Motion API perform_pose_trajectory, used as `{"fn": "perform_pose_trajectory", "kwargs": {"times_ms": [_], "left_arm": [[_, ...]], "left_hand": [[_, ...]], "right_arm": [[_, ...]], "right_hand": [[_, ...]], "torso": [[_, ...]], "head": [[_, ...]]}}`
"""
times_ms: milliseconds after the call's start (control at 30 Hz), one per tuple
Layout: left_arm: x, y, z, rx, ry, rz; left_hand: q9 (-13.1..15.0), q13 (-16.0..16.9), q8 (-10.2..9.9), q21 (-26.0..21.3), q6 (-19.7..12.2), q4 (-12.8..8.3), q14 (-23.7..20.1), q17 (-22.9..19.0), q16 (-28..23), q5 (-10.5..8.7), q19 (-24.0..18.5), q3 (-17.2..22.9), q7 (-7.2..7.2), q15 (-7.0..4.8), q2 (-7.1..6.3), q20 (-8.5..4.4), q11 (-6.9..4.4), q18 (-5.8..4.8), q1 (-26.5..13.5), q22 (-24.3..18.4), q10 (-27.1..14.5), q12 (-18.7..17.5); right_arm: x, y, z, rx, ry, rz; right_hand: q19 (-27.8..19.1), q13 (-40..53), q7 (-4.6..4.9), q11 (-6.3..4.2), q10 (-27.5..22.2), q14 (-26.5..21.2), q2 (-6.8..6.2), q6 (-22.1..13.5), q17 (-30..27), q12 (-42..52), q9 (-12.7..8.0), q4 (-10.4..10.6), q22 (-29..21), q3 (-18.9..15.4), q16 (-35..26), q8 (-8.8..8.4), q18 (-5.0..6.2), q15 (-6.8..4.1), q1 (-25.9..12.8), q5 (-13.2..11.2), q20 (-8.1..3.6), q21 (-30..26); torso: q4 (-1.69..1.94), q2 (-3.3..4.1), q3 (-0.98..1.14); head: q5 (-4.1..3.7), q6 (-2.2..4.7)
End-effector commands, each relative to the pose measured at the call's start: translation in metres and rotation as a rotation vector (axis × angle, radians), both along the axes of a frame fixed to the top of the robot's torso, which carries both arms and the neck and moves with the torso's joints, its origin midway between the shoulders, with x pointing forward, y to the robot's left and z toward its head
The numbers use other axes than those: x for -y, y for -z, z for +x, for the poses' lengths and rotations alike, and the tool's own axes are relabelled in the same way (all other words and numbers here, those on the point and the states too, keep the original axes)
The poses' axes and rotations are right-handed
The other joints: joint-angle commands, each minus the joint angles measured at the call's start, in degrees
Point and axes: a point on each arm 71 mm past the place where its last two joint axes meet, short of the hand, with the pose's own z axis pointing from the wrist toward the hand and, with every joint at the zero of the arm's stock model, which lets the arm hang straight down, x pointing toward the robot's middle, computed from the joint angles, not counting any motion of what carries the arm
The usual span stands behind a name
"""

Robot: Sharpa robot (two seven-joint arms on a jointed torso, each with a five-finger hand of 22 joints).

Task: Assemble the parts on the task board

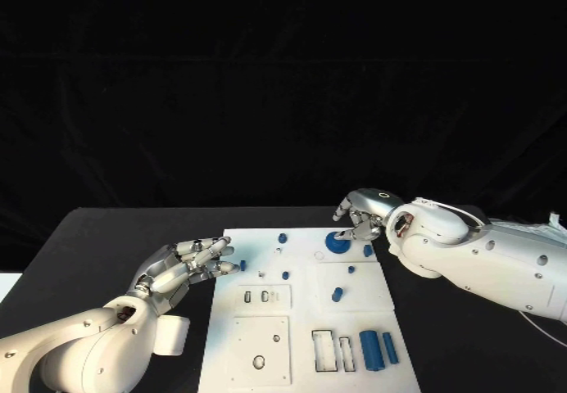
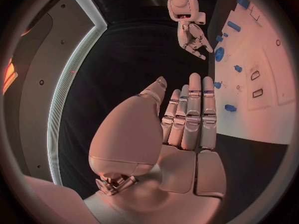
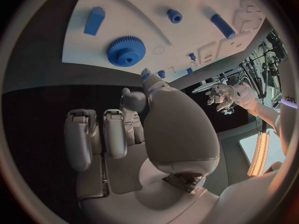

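Observation:
The white task board (image 1: 310, 332) lies in the middle of the black table. A blue gear (image 1: 338, 241) sits near its far right corner, with small blue pegs (image 1: 283, 238) and short pieces (image 1: 337, 294) scattered over the far half. Two long blue bars (image 1: 378, 350) lie at the near right. My right hand (image 1: 361, 214) hovers just beyond the gear, fingers bent downward and holding nothing; the gear (image 3: 126, 51) lies ahead of its fingertips. My left hand (image 1: 189, 264) hangs over the board's left edge, fingers stretched out and empty, close to a blue peg (image 1: 242, 264).
Rectangular and round slots (image 1: 267, 297) are cut into the board's near half. Black tabletop (image 1: 106, 246) runs along the board's left side, and a narrower strip (image 1: 460, 344) on the right lies under my right arm. A dark backdrop stands behind the table.

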Motion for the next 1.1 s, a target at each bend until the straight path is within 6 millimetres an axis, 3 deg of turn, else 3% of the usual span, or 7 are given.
{"fn": "perform_pose_trajectory", "kwargs": {"times_ms": [33,100,400,800,1100], "left_arm": [[0.002,-0.001,0.000,0.005,0.015,-0.015],[0.002,-0.001,0.000,0.004,0.015,-0.015],[0.002,-0.001,0.001,0.003,0.016,-0.014],[0.001,0.000,0.002,-0.002,0.014,-0.010],[0.001,0.000,0.002,-0.006,0.014,-0.008]], "left_hand": [[-0.1,-0.1,-0.3,-0.2,-0.4,-0.2,-0.1,0.1,-0.3,-0.29,0.0,0.0,0.08,0.38,0.23,0.41,-0.04,0.69,-0.2,-0.1,-0.4,-0.2],[-0.1,-0.1,-0.3,-0.2,-0.4,-0.2,-0.1,0.1,-0.3,-0.29,0.0,0.0,0.08,0.38,0.23,0.41,-0.04,0.69,-0.2,-0.1,-0.4,-0.2],[-0.1,-0.1,-0.3,-0.2,-0.4,-0.2,-0.1,0.1,-0.3,-0.29,0.0,0.0,0.08,0.38,0.23,0.41,-0.04,0.69,-0.2,-0.1,-0.4,-0.2],[-0.1,-0.1,-0.3,-0.2,-0.4,-0.2,-0.1,0.1,-0.3,-0.29,0.0,0.0,0.08,0.38,0.23,0.41,-0.04,0.69,-0.2,-0.1,-0.4,-0.2],[-0.1,-0.1,-0.3,-0.2,-0.4,-0.2,-0.1,0.1,-0.3,-0.29,0.0,0.0,0.08,0.38,0.23,0.41,-0.04,0.69,-0.2,-0.1,-0.4,-0.2]], "right_arm": [[0.007,0.006,0.001,-0.106,0.057,0.026],[0.010,0.007,0.002,-0.113,0.066,0.027],[0.009,0.012,0.008,-0.134,0.074,0.018],[0.003,0.019,0.010,-0.167,0.056,0.001],[0.001,0.020,0.010,-0.171,0.048,-0.024]], "right_hand": [[3.1,13.5,0.83,0.24,-0.6,4.3,0.55,-0.4,5.6,12.2,0.0,1.4,8.7,-2.0,1.3,0.23,-0.77,-0.02,0.5,0.7,0.36,0.7],[3.3,17.7,0.59,0.59,0.0,4.4,0.80,-0.4,6.4,16.2,0.0,1.8,9.2,-2.4,1.7,0.32,-0.82,0.56,0.7,0.8,0.19,1.0],[3.9,25.8,0.79,1.08,1.8,4.8,1.48,-0.2,8.8,23.8,0.1,2.6,10.6,-3.4,2.8,0.73,-1.13,0.65,1.2,1.7,0.71,1.6],[4.2,28.3,0.78,1.11,2.7,5.0,1.88,0.2,9.9,26.2,0.1,2.5,11.4,-3.6,3.3,1.04,-1.29,0.72,1.5,3.6,0.80,2.0],[4.3,28.6,0.76,1.10,2.8,5.0,1.88,0.4,10.1,26.5,0.2,2.5,11.6,-3.6,3.3,1.11,-1.33,0.72,1.5,3.7,0.80,2.1]], "torso": [[-0.14,0.00,0.06],[-0.06,-0.01,-0.01],[0.09,0.05,-0.06],[-0.03,0.01,-0.09],[0.00,0.02,-0.13]], "head": [[0.02,-0.14],[-0.09,-0.21],[-0.07,-0.45],[0.14,-0.93],[0.05,-0.81]]}}
